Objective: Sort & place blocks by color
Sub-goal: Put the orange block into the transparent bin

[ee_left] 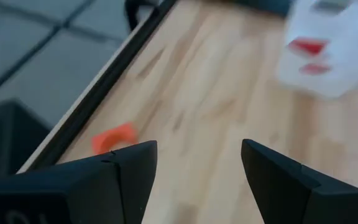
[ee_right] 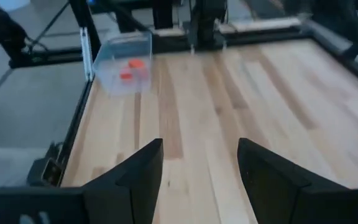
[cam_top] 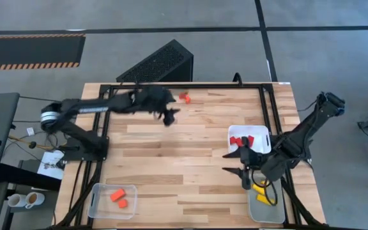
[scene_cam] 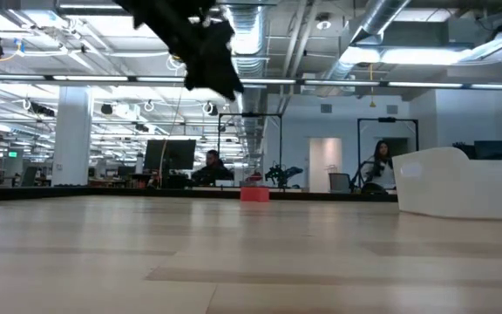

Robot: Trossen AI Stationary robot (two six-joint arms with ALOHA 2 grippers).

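One orange block point(cam_top: 184, 97) lies on the table near its far edge; it also shows in the left wrist view point(ee_left: 113, 138) and the low view point(scene_cam: 254, 194). My left gripper point(cam_top: 169, 117) hovers open above the table, just near-left of that block, holding nothing. Three red blocks point(cam_top: 241, 140) lie in the white tray point(cam_top: 260, 131) at the right. Two orange blocks point(cam_top: 119, 197) sit in the clear tray point(cam_top: 98, 203) at the near left. Yellow blocks point(cam_top: 261, 193) lie in the near-right tray. My right gripper point(cam_top: 243, 165) waits open at the right, near the red tray.
A black slanted box point(cam_top: 158, 62) stands beyond the table's far edge. Black frame rails point(cam_top: 266, 108) run along the table's sides. The middle of the wooden table point(cam_top: 177, 160) is bare. People sit in the room behind the table.
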